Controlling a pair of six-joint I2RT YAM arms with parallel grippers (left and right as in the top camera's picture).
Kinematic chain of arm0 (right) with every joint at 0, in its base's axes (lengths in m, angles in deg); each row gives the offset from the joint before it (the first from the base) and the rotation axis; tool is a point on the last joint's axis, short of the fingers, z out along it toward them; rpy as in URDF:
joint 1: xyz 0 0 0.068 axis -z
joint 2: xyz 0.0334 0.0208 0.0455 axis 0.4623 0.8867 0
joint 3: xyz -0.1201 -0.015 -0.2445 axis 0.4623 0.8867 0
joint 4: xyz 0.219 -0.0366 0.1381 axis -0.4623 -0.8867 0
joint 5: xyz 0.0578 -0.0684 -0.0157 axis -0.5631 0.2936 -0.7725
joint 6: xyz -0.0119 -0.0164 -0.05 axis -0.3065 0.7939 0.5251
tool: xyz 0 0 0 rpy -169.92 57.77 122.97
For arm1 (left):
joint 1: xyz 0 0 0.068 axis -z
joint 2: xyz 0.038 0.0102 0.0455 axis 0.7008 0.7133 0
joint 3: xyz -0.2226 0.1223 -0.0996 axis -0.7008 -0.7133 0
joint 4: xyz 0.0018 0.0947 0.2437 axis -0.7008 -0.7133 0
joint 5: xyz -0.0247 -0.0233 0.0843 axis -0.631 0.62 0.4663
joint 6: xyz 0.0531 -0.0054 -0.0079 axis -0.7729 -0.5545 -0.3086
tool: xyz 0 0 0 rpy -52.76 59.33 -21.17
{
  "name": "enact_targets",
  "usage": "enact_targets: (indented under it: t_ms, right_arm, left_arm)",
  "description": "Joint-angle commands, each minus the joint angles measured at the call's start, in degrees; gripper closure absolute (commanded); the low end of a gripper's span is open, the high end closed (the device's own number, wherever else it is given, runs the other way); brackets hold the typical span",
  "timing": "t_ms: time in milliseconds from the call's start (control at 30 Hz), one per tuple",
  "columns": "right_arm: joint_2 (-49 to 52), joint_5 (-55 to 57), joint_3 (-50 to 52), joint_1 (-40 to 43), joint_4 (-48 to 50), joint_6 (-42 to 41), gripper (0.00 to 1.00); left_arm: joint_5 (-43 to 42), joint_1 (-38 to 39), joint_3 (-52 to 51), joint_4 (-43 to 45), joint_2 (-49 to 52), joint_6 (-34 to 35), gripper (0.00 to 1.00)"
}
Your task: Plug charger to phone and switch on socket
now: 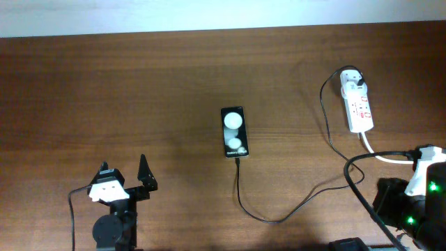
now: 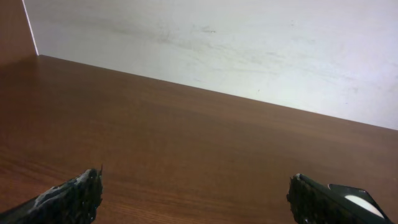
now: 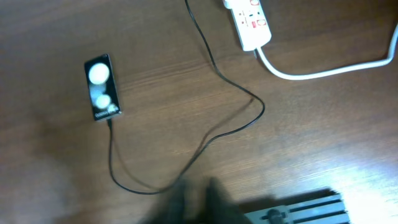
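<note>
The black phone (image 1: 233, 131) lies mid-table, also in the right wrist view (image 3: 101, 86). The thin black charger cable (image 1: 279, 218) runs from the phone's near end, where its tip touches the phone, loops right and goes up to the white adapter (image 1: 350, 80) seated in the far end of the white socket strip (image 1: 359, 110), which the right wrist view also shows (image 3: 252, 22). My left gripper (image 1: 124, 171) is open and empty at the front left, over bare wood (image 2: 196, 196). My right gripper (image 3: 199, 199) is blurred, its fingers close together and empty, just right of the cable loop (image 3: 205, 140).
The strip's thick white cord (image 1: 390, 157) curves off to the right. A pale wall borders the table's far edge (image 2: 249, 43). A grey metal bracket (image 3: 298, 208) shows at the bottom of the right wrist view.
</note>
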Motion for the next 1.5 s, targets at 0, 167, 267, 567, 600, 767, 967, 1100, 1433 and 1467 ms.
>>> enact_targets:
  t_ms: [0, 167, 267, 567, 600, 767, 967, 1100, 1433, 1467]
  right_arm:
    - [-0.2, 0.7, 0.2, -0.3, -0.3, 0.0, 0.31]
    - [-0.2, 0.7, 0.2, -0.3, -0.3, 0.0, 0.01]
    - [-0.2, 0.7, 0.2, -0.3, -0.3, 0.0, 0.01]
    - [-0.2, 0.7, 0.2, -0.3, -0.3, 0.0, 0.01]
    - [-0.2, 0.7, 0.2, -0.3, -0.3, 0.0, 0.01]
    - [-0.9, 0.7, 3.4, -0.3, -0.2, 0.0, 0.01]
    - [-18.1, -1.0, 23.1, -0.3, 0.0, -0.5, 0.01]
    - [-24.1, -1.0, 23.1, -0.3, 0.1, -0.5, 0.01]
    - [-43.4, 5.6, 27.6, -0.2, 24.3, -0.4, 0.01]
    - [-45.9, 8.3, 32.2, -0.2, 29.5, -0.4, 0.01]
  left_arm:
    - [-0.6, -0.2, -0.4, 0.2, 0.0, -1.1, 0.01]
    - [-0.6, -0.2, -0.4, 0.2, 0.0, -1.1, 0.01]
    - [-0.6, -0.2, -0.4, 0.2, 0.0, -1.1, 0.01]
    - [-0.6, -0.2, -0.4, 0.2, 0.0, -1.1, 0.01]
    - [-0.6, -0.2, -0.4, 0.2, 0.0, -1.1, 0.01]
    - [-0.6, -0.2, -0.4, 0.2, 0.0, -1.1, 0.01]
    - [-0.6, -0.2, -0.4, 0.2, 0.0, -1.1, 0.01]
    - [-0.6, -0.2, -0.4, 0.2, 0.0, -1.1, 0.01]
    - [-0.6, -0.2, -0.4, 0.2, 0.0, -1.1, 0.01]
    - [-0.6, -0.2, -0.4, 0.2, 0.0, -1.1, 0.01]
